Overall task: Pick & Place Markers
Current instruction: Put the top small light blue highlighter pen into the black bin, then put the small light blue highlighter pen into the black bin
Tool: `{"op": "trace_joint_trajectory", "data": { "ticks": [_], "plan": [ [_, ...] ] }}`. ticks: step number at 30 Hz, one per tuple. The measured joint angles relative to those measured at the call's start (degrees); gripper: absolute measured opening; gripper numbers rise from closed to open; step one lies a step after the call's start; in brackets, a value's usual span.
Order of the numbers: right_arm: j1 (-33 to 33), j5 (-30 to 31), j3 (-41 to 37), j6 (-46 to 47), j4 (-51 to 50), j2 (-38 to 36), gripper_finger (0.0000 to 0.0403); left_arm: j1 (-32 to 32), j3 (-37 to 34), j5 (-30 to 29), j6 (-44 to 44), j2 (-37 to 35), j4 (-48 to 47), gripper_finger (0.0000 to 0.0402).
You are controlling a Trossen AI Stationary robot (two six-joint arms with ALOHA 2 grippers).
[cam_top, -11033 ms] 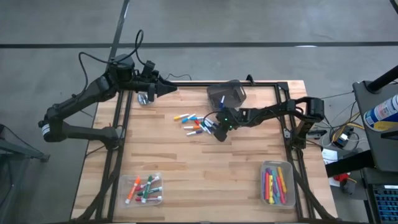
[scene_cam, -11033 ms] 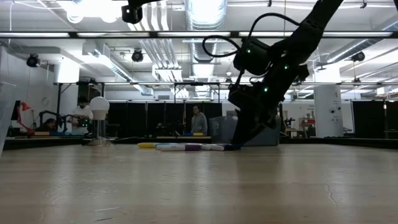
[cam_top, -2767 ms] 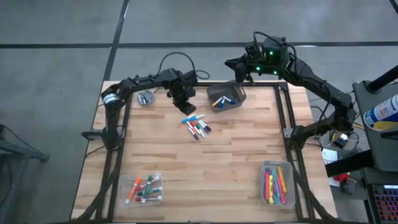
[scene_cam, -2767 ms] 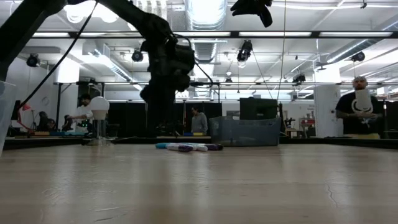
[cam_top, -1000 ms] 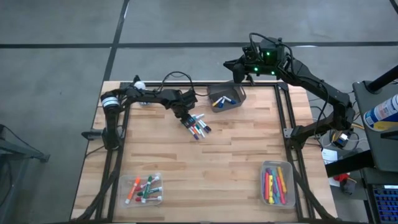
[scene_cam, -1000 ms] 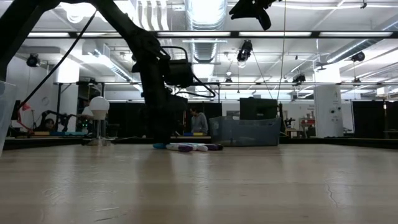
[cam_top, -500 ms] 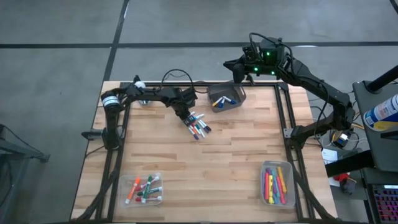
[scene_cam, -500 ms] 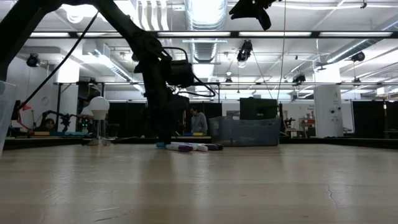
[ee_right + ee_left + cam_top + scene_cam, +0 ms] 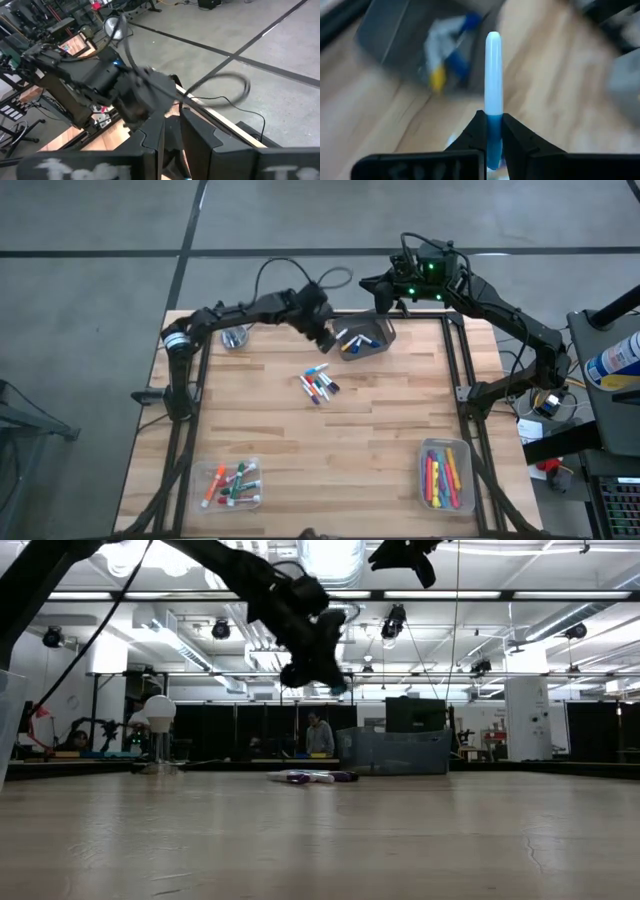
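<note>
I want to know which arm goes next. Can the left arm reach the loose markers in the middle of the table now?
Probably not yet: the left gripper is shut on a blue marker near the dark bin. The loose markers lie uncovered close by.

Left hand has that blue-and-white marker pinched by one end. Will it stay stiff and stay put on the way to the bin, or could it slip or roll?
The slim blue-and-white marker sticks straight out of the left hand, so it is probably rigid. Gripped only at its blue end, it might pivot if bumped. Its round, smooth body would likely roll once dropped in the dark bin.
</note>
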Motion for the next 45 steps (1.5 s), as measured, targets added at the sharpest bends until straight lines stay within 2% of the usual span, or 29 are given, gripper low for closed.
{"op": "trace_joint_trajectory", "data": {
  "ticks": [3, 11, 16, 22, 35, 41, 45],
  "plan": [
    [0.03, -0.01, 0.00, 0.15, 0.63, 0.00, 0.0057, -0.02, 2.30, 3.41, -0.07, 0.00, 5.60, 0.0031],
    [0.52, -0.07, 0.37, 0.18, 3.63, -1.89, 0.0057, 0.32, 3.36, 3.33, -6.03, 3.07, 14.82, 0.0032],
    [0.50, -0.06, 0.37, -0.02, 4.46, -2.29, 0.0057, 1.05, 3.27, 4.92, -9.65, 7.57, 13.91, 0.0032],
    [0.52, -0.07, 0.37, -0.03, 4.03, -2.29, 0.0057, 2.28, 3.81, 3.60, -13.30, 9.01, 14.28, 0.0042],
    [0.85, -0.05, 0.35, -0.28, 3.86, -2.29, 0.0057, 4.20, 6.86, 3.36, -12.83, 9.35, 13.85, 0.0136],
    [2.25, -0.08, 0.35, -0.28, 3.85, -2.29, 0.0057, 4.20, 10.85, 10.22, -11.87, 8.28, 8.86, 0.0140],
    [3.18, -0.04, 0.35, -0.47, 3.81, -2.29, 0.0057, 3.98, 11.62, 13.20, -4.48, 5.52, 1.28, 0.0140]
  ]
}}
